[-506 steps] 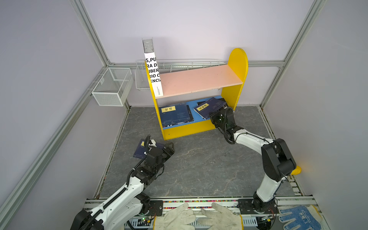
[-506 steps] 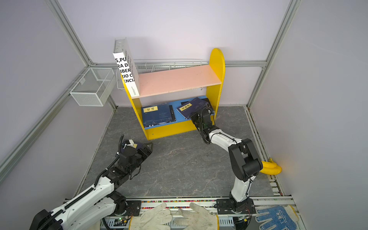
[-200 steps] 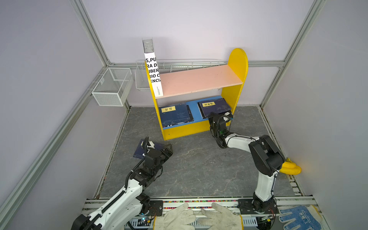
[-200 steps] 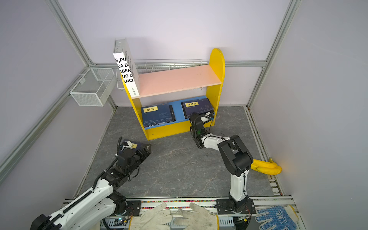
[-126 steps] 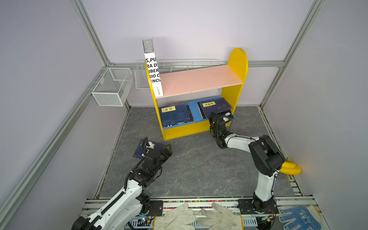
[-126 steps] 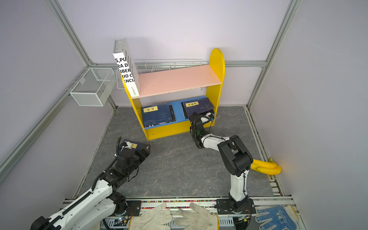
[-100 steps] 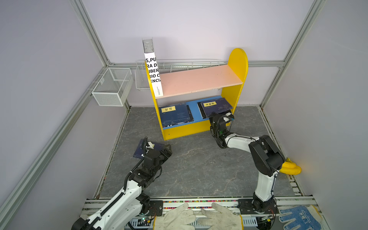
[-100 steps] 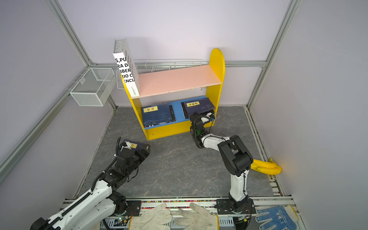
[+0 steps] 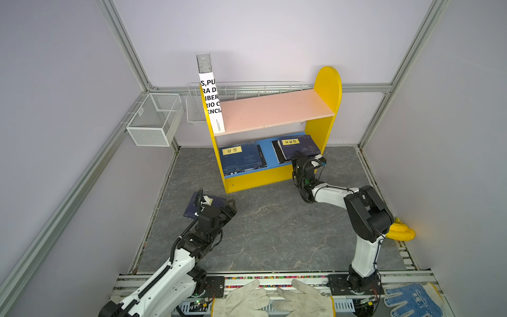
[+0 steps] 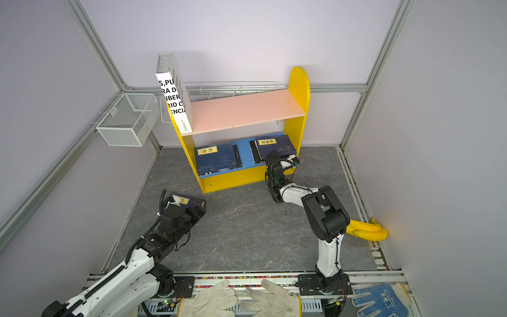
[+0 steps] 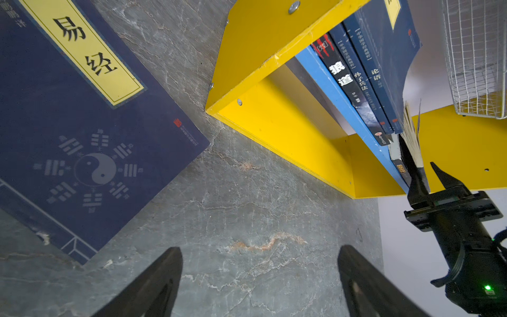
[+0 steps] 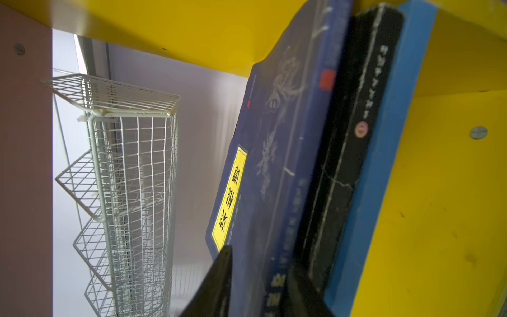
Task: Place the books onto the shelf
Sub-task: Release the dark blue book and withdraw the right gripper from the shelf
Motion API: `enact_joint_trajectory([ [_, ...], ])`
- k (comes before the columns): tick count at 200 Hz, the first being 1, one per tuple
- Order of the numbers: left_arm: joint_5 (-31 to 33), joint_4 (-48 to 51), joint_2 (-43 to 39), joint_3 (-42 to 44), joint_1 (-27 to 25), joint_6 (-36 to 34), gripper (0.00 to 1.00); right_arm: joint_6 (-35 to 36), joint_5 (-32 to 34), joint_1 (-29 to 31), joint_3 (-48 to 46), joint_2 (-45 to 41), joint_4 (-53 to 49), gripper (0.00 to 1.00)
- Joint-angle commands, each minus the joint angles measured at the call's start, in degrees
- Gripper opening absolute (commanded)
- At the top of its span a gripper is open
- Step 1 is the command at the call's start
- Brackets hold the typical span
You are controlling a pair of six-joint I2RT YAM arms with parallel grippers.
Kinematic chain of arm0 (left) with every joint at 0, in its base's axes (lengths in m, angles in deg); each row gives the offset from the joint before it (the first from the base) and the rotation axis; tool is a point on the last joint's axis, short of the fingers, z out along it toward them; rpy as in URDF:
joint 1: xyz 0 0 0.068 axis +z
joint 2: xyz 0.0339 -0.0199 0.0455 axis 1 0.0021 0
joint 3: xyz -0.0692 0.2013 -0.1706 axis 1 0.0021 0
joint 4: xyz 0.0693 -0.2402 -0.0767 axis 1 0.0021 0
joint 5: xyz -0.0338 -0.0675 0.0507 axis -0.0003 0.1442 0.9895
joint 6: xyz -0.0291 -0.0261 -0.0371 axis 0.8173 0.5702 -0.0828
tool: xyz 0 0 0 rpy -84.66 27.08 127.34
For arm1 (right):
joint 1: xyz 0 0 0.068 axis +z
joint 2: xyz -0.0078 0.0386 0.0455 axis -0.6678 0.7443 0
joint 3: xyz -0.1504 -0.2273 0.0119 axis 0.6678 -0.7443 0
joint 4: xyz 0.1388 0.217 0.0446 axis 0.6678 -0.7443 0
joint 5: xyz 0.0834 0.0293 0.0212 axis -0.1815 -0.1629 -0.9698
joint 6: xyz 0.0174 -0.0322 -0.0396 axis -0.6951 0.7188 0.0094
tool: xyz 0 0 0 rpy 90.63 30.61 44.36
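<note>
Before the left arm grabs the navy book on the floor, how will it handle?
The navy book lies flat on the floor, so its edge is probably hard to get under. It looks thin, likely floppy if pinched at one corner.

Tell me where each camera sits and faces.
Both top views: high behind the arm bases, looking down at the yellow-sided two-tier wooden shelf; left arm and right arm show.
Left wrist: low over the grey floor, facing the navy paperback with yellow label and the shelf's foot; left gripper, jaws wide.
Right wrist: at the lower tier, facing a shelved navy book; right gripper, jaws astride its edge.
Shared: left wrist shows the right gripper.
</note>
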Motion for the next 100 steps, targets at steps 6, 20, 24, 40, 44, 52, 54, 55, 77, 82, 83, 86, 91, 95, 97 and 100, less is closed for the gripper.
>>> enact_joint_trajectory([
  [6, -0.22, 0.34, -0.55, 0.9, 0.27, -0.31, 0.89, -1.47, 0.54, -0.04, -1.18, -3.95, -1.88, 0.4],
  [20, -0.24, 0.28, -0.57, 0.89, 0.23, -0.32, 0.89, -1.83, 0.78, 0.07, -1.2, -5.23, -5.64, 0.42],
  [24, -0.28, 0.21, -0.56, 0.89, 0.27, -0.26, 0.89, -1.71, 1.0, 0.08, -1.23, -5.63, -6.58, 0.43],
  [40, -0.47, 0.02, -0.55, 0.89, 0.27, -0.33, 0.89, -1.52, 2.01, 0.31, -1.78, -7.17, -9.0, 0.47],
  [44, -0.42, 0.02, -0.57, 0.82, 0.27, -0.3, 0.89, -1.44, 2.17, 0.34, -1.92, -7.55, -9.47, 0.49],
  [52, -0.55, -0.09, -0.48, 0.8, 0.27, -0.32, 0.89, -1.28, 2.41, 0.34, -2.14, -8.26, -10.41, 0.52],
  [54, -0.52, -0.08, -0.55, 0.8, 0.27, -0.33, 0.89, -1.19, 2.5, 0.34, -2.19, -8.54, -10.68, 0.52],
  [55, -0.56, -0.07, -0.47, 0.8, 0.27, -0.29, 0.89, -1.21, 2.53, 0.34, -2.22, -8.6, -10.88, 0.53],
  [77, -0.53, -0.09, -0.24, 0.74, 0.27, -0.42, 0.89, -0.28, 3.47, 0.33, -2.33, -11.37, -15.71, 0.6],
  [82, -0.46, -0.07, -0.27, 0.65, 0.27, -0.52, 0.89, -0.06, 3.76, 0.19, -2.26, -12.04, -16.92, 0.61],
  [83, -0.48, -0.07, -0.24, 0.64, 0.27, -0.51, 0.89, 0.02, 3.77, 0.18, -2.25, -12.19, -17.11, 0.61],
  [86, -0.46, -0.12, -0.22, 0.63, 0.27, -0.61, 0.89, 0.32, 3.85, 0.17, -2.32, -12.56, -17.58, 0.61],
  [91, -0.44, -0.01, -0.16, 0.56, 0.27, -0.73, 0.89, 0.89, 4.02, 0.12, -2.4, -13.2, -18.1, 0.62],
  [95, -0.29, 0.08, -0.17, 0.47, 0.27, -0.81, 0.89, 1.31, 4.03, 0.04, -2.56, -13.72, -18.4, 0.63],
  [97, -0.28, 0.16, -0.21, 0.39, 0.27, -0.98, 0.89, 1.39, 4.05, 0.03, -2.65, -13.99, -18.61, 0.63],
  [100, -0.14, 0.35, -0.22, 0.26, 0.27, -1.13, 0.89, 1.65, 4.05, -0.01, -2.75, -14.42, -18.84, 0.63],
])
